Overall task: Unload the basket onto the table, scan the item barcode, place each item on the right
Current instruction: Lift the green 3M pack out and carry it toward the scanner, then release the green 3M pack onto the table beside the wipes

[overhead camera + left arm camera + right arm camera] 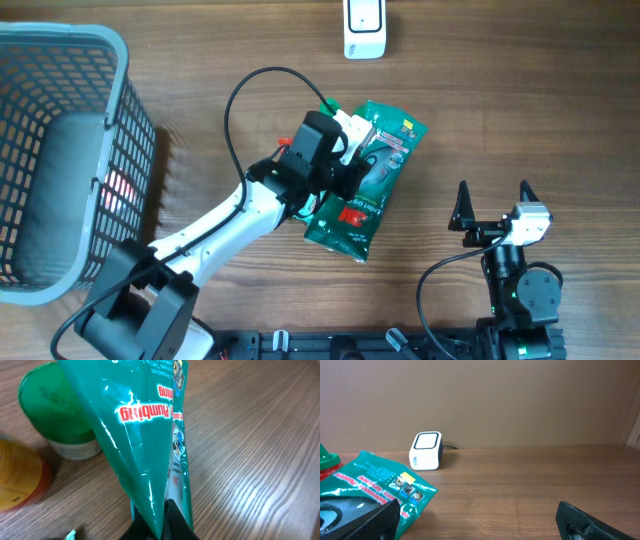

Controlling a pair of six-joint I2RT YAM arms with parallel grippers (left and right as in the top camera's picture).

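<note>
While bare wood is lying open along the right side of the bench [560, 100], the basket [125, 80] is crowding its left edge and the white scanner [364, 28] is sitting at the far edge. The left hand [345, 172] is pinching the green packet [345, 232] mid-bench. The right hand [493, 208] is standing spread near the front-right corner, well apart from the packet.

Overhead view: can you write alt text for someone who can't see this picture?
A white robot arm's left gripper pinches a green packet in the middle of a wooden table. The right gripper sits open and empty at the lower right; a small white scanner stands at the far edge and a grey basket at the left.
</note>
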